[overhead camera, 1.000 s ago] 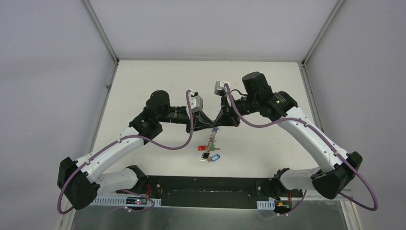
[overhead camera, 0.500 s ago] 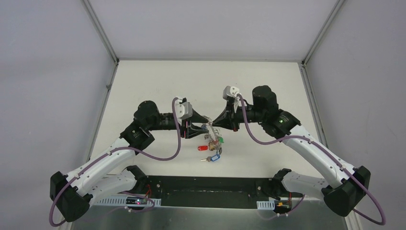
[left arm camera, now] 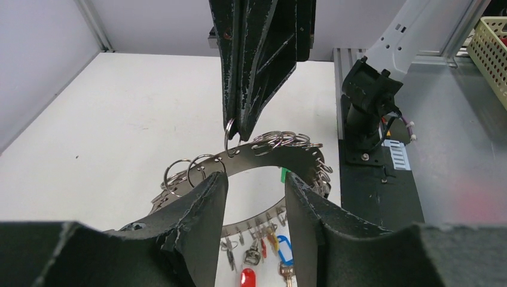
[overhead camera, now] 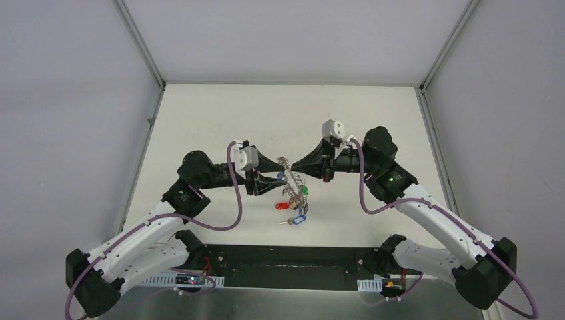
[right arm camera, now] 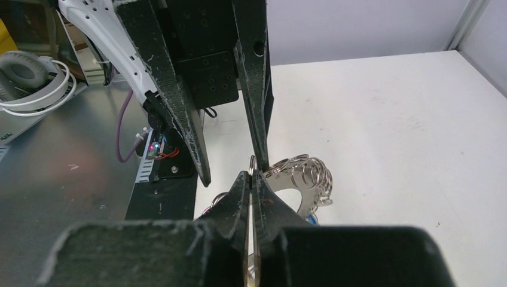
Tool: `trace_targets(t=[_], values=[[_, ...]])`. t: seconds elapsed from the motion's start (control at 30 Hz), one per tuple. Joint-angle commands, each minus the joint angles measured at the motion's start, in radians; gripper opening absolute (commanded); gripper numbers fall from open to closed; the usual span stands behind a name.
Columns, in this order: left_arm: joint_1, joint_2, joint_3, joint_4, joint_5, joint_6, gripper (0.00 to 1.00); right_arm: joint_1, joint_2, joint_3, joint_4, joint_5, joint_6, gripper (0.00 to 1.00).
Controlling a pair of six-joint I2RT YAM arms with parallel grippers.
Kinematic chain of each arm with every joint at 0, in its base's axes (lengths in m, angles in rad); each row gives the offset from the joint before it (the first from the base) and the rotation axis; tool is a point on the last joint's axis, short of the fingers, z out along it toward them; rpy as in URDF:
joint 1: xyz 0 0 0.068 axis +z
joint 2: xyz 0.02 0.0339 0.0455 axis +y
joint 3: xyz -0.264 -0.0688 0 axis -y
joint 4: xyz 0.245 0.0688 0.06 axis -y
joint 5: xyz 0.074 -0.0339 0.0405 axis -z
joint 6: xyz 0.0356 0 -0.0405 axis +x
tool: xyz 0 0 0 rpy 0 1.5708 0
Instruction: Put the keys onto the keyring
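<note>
Two robot arms meet nose to nose over a white surface (overhead camera: pixel 220 113), holding up a large flat grey keyring (overhead camera: pixel 291 179) edged with small wire loops. The right claw (overhead camera: pixel 296 168), reaching in from 3 o'clock, is pinched shut on the ring's top rim. The left claw (overhead camera: pixel 278 177), level and coming from 9 o'clock, stands partly open facing the ring's flat side, gripping nothing. The red-tagged key (overhead camera: pixel 282 206) at 6 o'clock and the blue-tagged key (overhead camera: pixel 300 218) at 5 o'clock of the ring seem to lie loose on the surface. By that reading neither key is threaded yet, so both remain to do.
</note>
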Motion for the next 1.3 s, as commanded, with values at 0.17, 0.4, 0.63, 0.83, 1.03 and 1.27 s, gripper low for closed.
trace_targets(t=[0.17, 0.4, 0.63, 0.83, 1.03, 1.27], values=[[-0.009, -0.004, -0.004, 0.092, -0.027, -0.039, 0.41, 0.001, -0.032, 0.003, 0.166, -0.067, 0.049, 0.00], [-0.009, 0.007, -0.019, 0.191, -0.043, -0.072, 0.31, 0.001, -0.023, 0.003, 0.170, -0.075, 0.053, 0.00], [-0.009, 0.043, -0.019, 0.240, -0.028, -0.080, 0.18, 0.001, -0.017, 0.005, 0.174, -0.073, 0.065, 0.00], [-0.009, 0.062, -0.014, 0.285, -0.026, -0.090, 0.17, 0.000, -0.019, 0.002, 0.173, -0.069, 0.065, 0.00], [-0.009, 0.059, -0.017, 0.293, -0.027, -0.088, 0.15, 0.002, -0.015, -0.002, 0.173, -0.065, 0.063, 0.00], [-0.009, 0.048, -0.018, 0.292, -0.027, -0.086, 0.12, 0.002, -0.009, -0.002, 0.173, -0.062, 0.060, 0.00]])
